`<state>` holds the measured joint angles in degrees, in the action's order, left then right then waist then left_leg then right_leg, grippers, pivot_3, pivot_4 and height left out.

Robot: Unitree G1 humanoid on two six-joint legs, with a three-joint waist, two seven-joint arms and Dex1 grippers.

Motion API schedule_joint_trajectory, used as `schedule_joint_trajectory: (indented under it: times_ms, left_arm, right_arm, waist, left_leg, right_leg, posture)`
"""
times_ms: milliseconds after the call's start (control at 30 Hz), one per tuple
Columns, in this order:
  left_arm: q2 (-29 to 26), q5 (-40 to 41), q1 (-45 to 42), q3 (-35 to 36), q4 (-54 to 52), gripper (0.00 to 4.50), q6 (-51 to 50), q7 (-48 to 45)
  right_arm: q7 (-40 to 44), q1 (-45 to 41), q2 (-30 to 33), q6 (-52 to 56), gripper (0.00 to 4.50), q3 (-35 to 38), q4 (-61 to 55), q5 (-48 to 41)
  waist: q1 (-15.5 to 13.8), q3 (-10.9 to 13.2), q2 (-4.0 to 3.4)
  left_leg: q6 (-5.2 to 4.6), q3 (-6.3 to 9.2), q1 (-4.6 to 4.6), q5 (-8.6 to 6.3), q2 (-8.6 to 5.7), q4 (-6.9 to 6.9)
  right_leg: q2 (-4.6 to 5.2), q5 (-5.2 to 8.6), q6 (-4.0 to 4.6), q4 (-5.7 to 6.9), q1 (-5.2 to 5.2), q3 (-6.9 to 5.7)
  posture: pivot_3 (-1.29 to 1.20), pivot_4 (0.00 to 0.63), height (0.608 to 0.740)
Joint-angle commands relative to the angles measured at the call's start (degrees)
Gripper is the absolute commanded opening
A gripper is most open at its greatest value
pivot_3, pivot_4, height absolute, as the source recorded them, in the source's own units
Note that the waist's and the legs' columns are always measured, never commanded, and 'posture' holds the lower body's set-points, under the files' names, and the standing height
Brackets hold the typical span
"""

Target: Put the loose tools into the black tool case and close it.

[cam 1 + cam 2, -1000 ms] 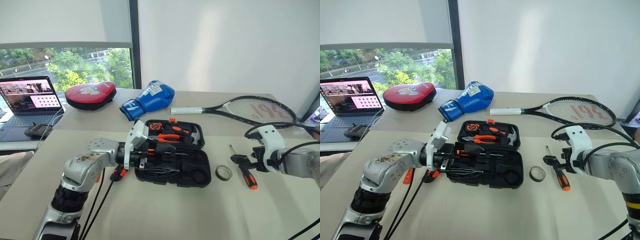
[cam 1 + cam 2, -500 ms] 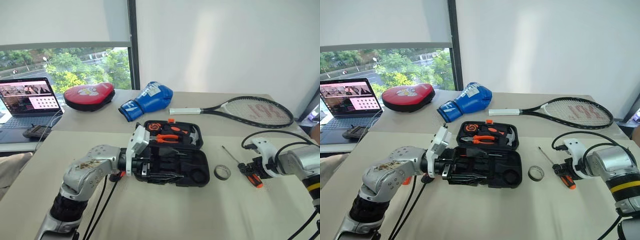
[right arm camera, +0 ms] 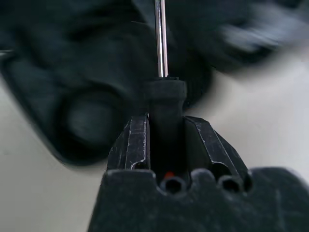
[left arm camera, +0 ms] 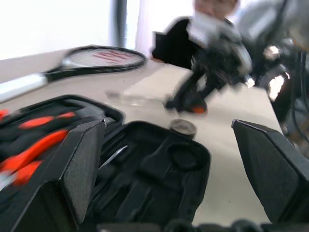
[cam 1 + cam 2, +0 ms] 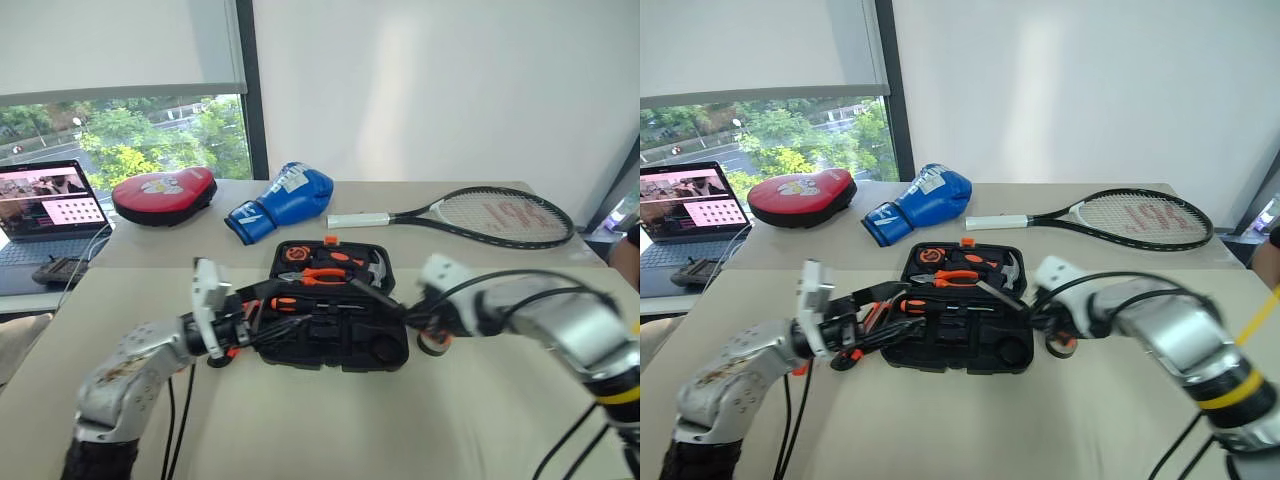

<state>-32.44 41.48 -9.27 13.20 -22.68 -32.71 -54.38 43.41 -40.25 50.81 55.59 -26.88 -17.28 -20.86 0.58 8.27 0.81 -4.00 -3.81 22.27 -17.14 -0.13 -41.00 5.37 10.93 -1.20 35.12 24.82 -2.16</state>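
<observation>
Loading step: right claw (image 3: 164, 140) pinching a screwdriver (image 3: 161, 92) by its dark handle, shaft over the open black tool case (image 5: 335, 330) mid-counter (image 5: 300, 420); left claw (image 4: 183, 169) spread beside the case; next, presumably, seating the screwdriver in its slot.

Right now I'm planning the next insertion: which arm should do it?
Right. Its gripper is shut on a screwdriver over the case; the left gripper is open, holding nothing.
</observation>
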Motion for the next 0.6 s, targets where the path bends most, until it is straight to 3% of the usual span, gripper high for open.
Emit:
schedule_joint_trajectory:
  times_ms: [33, 267, 600]
  left_arm:
    - [-3.3, 3.0, 4.6, 6.2, -1.5, 4.5, 1.1, -2.4]
    - [-6.4, 2.3, 11.6, 10.7, -2.1, 4.5, 3.7, -2.8]
    - [-5.1, 1.9, 12.6, 8.4, -5.2, 4.5, 4.0, 0.4]
  right_arm:
    - [4.8, -6.3, -3.3, -6.5, 0.7, -7.3, 6.4, 8.1]
    - [14.6, -14.4, -10.2, -13.7, 0.69, -14.0, 18.3, 16.3]
    - [22.2, -18.2, -17.5, -15.0, 0.68, -15.7, 27.9, 22.2]
  waist:
    - [0.0, 0.0, 0.02]
    - [-0.1, 0.0, 0.12]
    - [0.1, 0.0, 0.11]
  left_leg:
    - [0.13, -0.01, 0.0, 0.08, -0.02, 0.0]
    - [0.27, -0.03, 0.04, 0.15, -0.01, 0.02]
    - [0.44, -0.02, 0.02, 0.21, 0.0, 0.18]
  right_leg:
    - [0.0, 0.0, 0.0, 0.01, 0.03, 0.0]
    - [0.0, -0.02, 0.03, -0.08, 0.02, -0.13]
    - [0.09, -0.03, 0.14, -0.02, 0.13, -0.13]
  posture:
    - [0.0, 0.15, 0.74]
    - [0.0, 0.15, 0.74]
    - [0.0, 0.15, 0.74]
